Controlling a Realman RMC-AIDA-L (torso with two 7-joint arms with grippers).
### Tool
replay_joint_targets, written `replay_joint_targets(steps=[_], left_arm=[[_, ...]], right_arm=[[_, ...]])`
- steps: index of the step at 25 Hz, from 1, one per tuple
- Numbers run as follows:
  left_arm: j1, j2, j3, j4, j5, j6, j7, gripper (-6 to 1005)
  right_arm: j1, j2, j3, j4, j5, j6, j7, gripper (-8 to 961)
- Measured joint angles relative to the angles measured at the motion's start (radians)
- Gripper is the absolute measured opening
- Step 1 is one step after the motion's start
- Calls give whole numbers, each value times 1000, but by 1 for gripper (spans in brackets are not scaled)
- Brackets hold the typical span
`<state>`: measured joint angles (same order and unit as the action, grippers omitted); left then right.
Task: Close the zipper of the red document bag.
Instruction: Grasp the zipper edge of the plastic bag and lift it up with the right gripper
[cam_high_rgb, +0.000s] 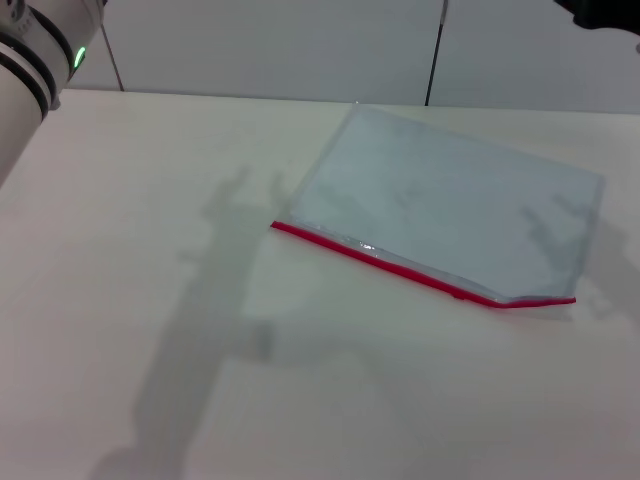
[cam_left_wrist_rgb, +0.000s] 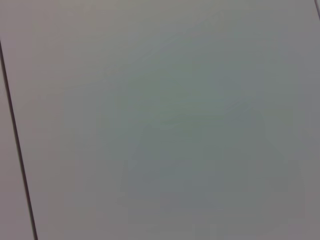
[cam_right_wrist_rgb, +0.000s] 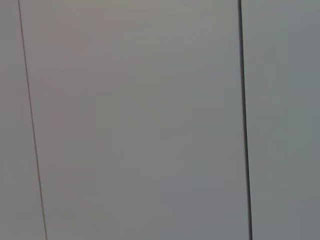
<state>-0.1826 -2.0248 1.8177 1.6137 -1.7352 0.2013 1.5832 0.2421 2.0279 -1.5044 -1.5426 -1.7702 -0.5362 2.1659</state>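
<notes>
Left arm (cam_high_rgb: 25, 60) is cut off at the head view's far-left corner, gripper unseen; the red document bag (cam_high_rgb: 450, 205) lies flat right of centre on the table (cam_high_rgb: 150, 350), zipper (cam_high_rgb: 420, 272) along its near edge, contents indiscernible; right arm (cam_high_rgb: 605, 12) barely shows top right

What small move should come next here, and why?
Probably bring one arm down toward the zipper, the bag's near edge. The bag lies flat on the table untouched; the left arm shows, raised at the head view's upper left corner, the right barely at its top right, and both wrist views show only wall panels. Neither gripper is in view, and the slider is too small to place, so approach first.
</notes>
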Motion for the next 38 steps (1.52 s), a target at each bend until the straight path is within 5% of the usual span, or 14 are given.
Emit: replay_joint_targets(steps=[22,27,33,38], left_arm=[[19,4,3,2,0,-32,-1,495],[31,9,-14,3,-14,-98,-9,503],[41,41,-19,-6,-38,-150,-9,508],[39,42,-27,-23,-39,-183,-12,508]], right_arm=[[-7,-1,6,14,-41,-19,-11,519],[-9,-5,94,18,-58,-209,-33,550],[-4,-5,233,19,-91,-484,-120,579],[7,-4,253,18,-228,-605,-132,589]])
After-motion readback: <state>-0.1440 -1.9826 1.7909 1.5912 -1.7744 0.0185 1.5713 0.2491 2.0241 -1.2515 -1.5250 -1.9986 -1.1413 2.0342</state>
